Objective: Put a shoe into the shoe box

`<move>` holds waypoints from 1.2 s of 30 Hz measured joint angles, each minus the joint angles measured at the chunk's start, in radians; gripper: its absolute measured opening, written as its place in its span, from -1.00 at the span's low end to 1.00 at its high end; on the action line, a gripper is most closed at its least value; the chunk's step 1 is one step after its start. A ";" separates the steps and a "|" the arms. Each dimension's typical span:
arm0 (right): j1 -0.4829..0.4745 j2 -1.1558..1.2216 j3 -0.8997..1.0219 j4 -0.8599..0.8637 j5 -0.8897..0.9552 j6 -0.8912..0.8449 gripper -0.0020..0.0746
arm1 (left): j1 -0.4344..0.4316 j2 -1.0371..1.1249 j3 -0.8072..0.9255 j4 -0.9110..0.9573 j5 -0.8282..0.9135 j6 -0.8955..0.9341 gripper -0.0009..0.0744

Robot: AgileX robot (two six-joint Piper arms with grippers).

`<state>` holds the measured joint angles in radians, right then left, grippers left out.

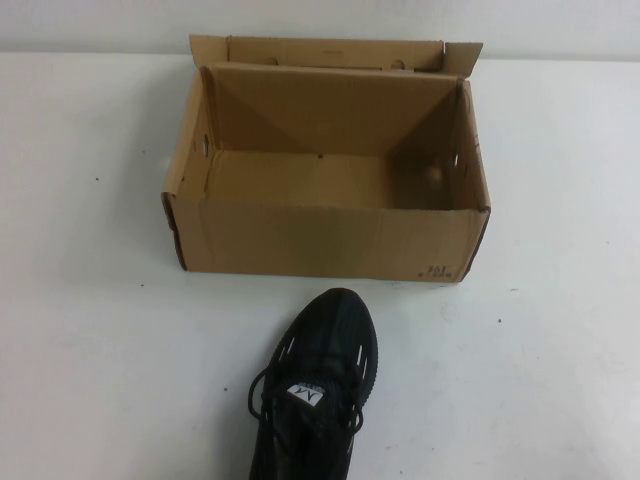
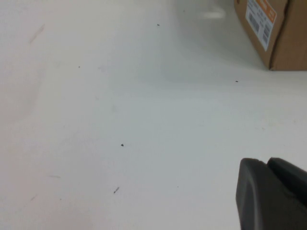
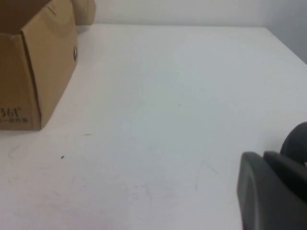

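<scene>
The shoe [image 1: 320, 385] lies on the white table [image 1: 90, 300], toe pointing at the shoe box [image 1: 325, 240] and stopping just short of its near wall without touching it. The heel end runs off the lower edge of the high view, so only the toe, laces and the white logo tag on the tongue show.

The shoe box stands open, its flap lid folded back behind it. What shows of its inside is bare cardboard, with small slots in both side walls. A faint print sits low on the near wall, too small to read. From the left wrist view one corner of the box [image 2: 278, 33] shows, carrying an orange and white label with a barcode.

The tabletop is plain white, marked with a few dark specks and faint scuffs. A pale wall rises behind it.

Neither arm appears from above. The left gripper [image 2: 273, 196] hangs low over bare table, well apart from the box, and only a dark corner of it shows. The right gripper [image 3: 273, 191] likewise, on the other side. Both pairs of jaws are pressed together, with nothing between them.
</scene>
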<state>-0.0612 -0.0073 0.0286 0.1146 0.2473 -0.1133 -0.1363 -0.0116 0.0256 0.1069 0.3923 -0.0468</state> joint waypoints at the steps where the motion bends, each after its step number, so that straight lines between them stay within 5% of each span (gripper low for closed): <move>1: 0.000 0.000 0.000 0.000 -0.003 0.000 -0.99 | 0.000 0.000 0.000 0.000 0.000 0.000 -0.98; 15: 0.000 0.000 0.000 0.030 -0.155 0.000 -0.99 | 0.000 0.000 0.000 0.002 -0.043 0.000 -0.98; 31: 0.000 0.000 0.000 0.041 -0.414 0.000 -0.99 | 0.000 0.000 0.000 0.000 -0.488 0.000 -0.98; 36: 0.000 0.000 0.000 0.029 -0.434 -0.184 -0.99 | 0.000 0.000 0.000 0.000 -0.484 0.000 -0.98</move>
<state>-0.0612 -0.0073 0.0286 0.1438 -0.1868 -0.2970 -0.1363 -0.0116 0.0256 0.1067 -0.0922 -0.0468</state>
